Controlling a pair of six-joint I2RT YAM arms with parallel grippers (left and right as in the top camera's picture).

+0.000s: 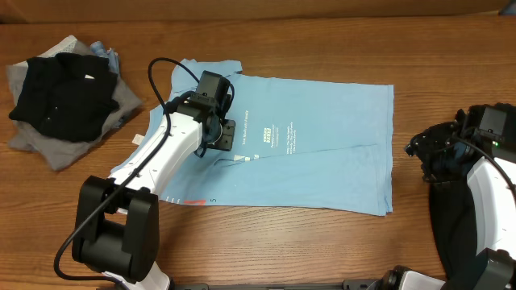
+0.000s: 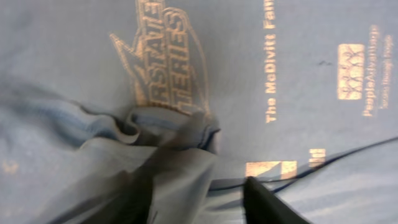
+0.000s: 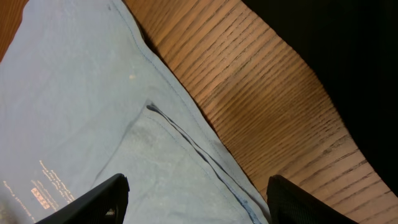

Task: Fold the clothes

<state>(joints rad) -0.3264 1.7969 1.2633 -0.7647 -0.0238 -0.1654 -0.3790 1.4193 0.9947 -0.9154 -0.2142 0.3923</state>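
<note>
My left gripper [image 1: 221, 129]: low over the light blue T-shirt [image 1: 322, 153], beside its small white print; fingers [image 2: 267, 202] apart, a bunched fold of the cloth lying up against them
My right gripper [image 3: 198, 182]: fingers wide apart, nothing between them, above the shirt's right edge and the bare wood
T-shirt: spread across the middle of the table [image 1: 451, 48], lower part doubled over
Other clothes: black and grey pile [image 1: 64, 97] at the left, apart from the shirt

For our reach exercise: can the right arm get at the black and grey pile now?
Probably not: the pile lies far left, beyond the blue T-shirt and the left arm between them.
</note>
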